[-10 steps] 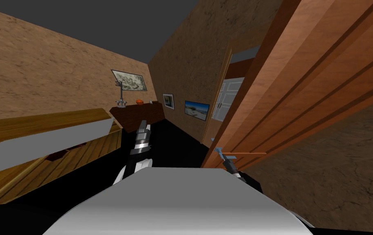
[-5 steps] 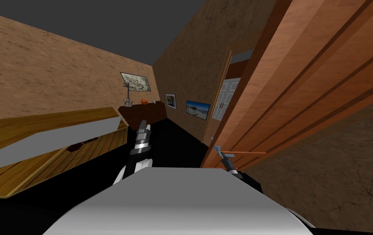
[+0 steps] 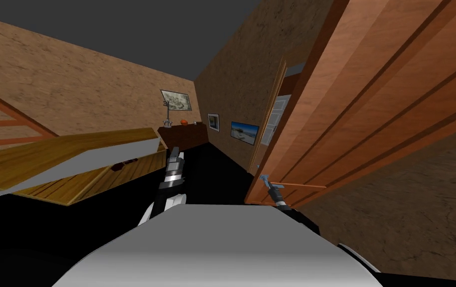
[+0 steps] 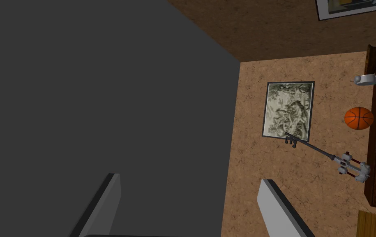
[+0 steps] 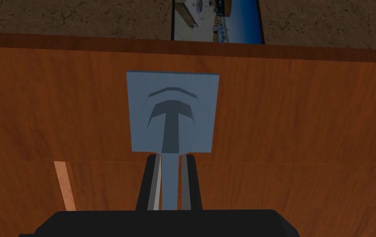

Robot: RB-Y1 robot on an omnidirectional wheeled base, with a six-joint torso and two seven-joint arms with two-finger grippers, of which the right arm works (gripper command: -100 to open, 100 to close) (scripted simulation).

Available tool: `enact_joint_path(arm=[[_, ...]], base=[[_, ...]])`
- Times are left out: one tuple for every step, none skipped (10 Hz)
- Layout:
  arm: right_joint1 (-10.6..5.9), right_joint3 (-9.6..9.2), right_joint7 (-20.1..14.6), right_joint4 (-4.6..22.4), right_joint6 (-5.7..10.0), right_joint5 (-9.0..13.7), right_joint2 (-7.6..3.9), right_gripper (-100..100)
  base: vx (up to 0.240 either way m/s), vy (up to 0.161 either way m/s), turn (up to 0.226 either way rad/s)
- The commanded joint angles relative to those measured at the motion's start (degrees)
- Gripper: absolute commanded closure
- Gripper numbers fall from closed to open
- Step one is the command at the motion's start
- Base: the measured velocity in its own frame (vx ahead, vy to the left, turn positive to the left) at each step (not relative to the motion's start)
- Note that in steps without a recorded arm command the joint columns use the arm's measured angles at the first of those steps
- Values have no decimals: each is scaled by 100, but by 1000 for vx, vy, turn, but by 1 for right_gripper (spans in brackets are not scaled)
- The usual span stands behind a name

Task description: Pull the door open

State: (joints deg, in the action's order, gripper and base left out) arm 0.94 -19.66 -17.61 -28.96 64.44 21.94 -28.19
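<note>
The reddish-brown wooden door (image 3: 371, 99) stands ajar at my right, its leaf swung toward me. Its blue-grey handle (image 3: 265, 178) sits at the leaf's near edge. In the right wrist view the handle's square plate (image 5: 172, 111) faces me and the lever runs down between my fingers. My right gripper (image 5: 170, 181) is shut on that lever, with the fingers (image 5: 155, 181) pressing its sides. My right gripper (image 3: 270, 188) appears just below the handle in the head view. My left gripper (image 3: 174, 155) reaches forward ahead of my chest, and its fingers (image 4: 104, 205) stand open and hold nothing.
A long wooden piece of furniture (image 3: 72, 164) with a grey top lies close on my left. A dark cabinet (image 3: 184, 134) stands against the far wall. A narrow gap (image 3: 277, 117) shows past the door's edge. The brown wall (image 3: 421, 199) runs along my right.
My view has swung, so the furniture on the left now sits further right in the picture. The gap past the door's edge looks narrower. My right gripper stays shut on the handle.
</note>
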Motion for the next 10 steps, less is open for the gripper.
enact_joint_path(arm=[[-90,45,39,21,-134,-10,51,100],[-150,73,63,19,-210,-14,77,100],[-203,98,83,17,-277,-18,100,100],[-252,121,102,15,-338,-21,122,100],[-293,141,118,13,-390,-24,139,100],[-340,163,136,11,-448,-27,160,100],[-371,178,148,10,-488,-29,173,100],[-359,143,129,22,-448,-43,187,100],[-249,39,64,72,-274,-39,130,100],[-184,-19,21,108,-145,-33,88,100]], base=[[-251,-76,140],[-196,-78,127],[-199,-73,127],[-204,-76,117],[-178,-56,109],[-180,-60,86],[-167,-62,76],[-67,-20,32],[-37,-9,54],[-45,-17,52]])
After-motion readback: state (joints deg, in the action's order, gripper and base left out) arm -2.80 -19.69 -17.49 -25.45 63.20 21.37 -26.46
